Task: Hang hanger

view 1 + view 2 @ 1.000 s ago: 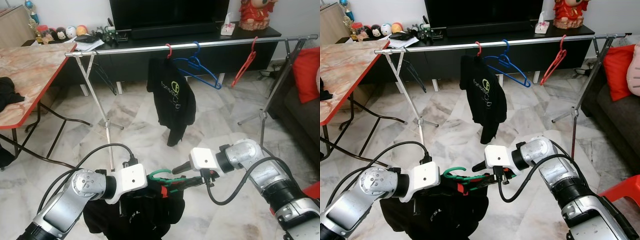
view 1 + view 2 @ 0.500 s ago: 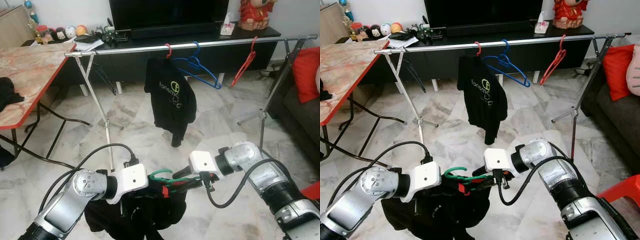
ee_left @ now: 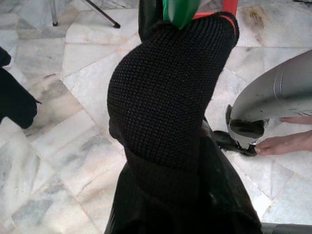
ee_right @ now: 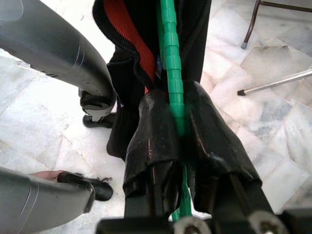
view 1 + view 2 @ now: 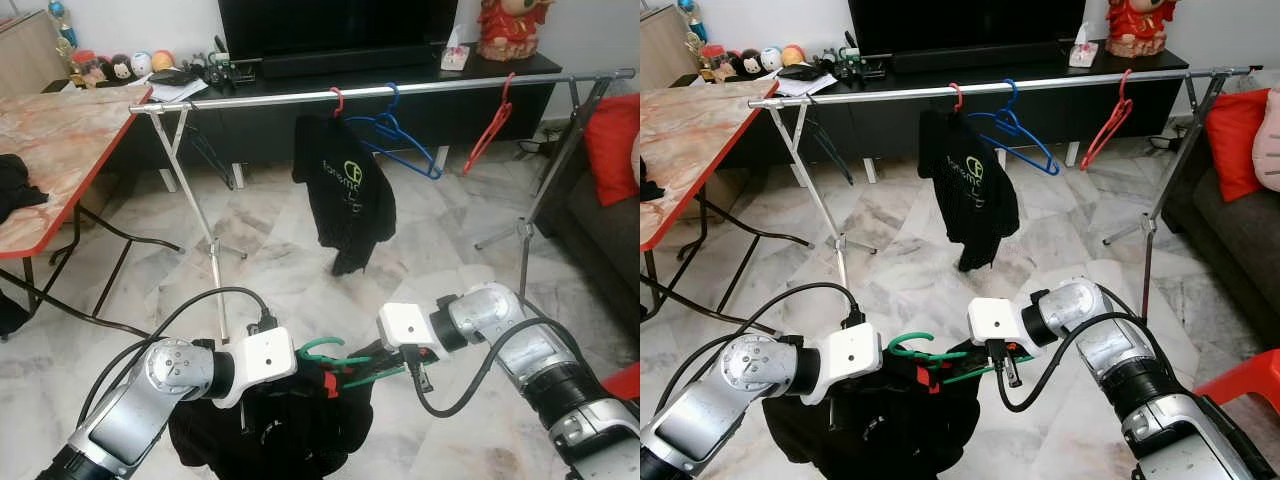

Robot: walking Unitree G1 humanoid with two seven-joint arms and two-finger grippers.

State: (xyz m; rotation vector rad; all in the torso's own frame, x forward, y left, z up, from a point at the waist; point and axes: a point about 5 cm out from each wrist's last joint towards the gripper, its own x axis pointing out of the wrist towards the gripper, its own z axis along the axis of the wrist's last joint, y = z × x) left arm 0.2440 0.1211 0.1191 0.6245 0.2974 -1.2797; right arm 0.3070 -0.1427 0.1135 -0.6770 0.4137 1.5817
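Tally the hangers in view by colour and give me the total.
Red hangers: 2, one carrying the black shirt, one bare
Blue hanger: 1
Green hanger: 1, held low with a black garment
Black hanger: 1
Total: 5

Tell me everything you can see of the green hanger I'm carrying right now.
The green hanger looks like ribbed plastic, with its hook curling up toward the left gripper. It lies roughly level between the two arms, low before the robot, well short of the rail. A black garment with a red collar trim hangs on it. The right gripper pinches its green bar between both fingers; the left gripper's fingers are buried in the fabric.
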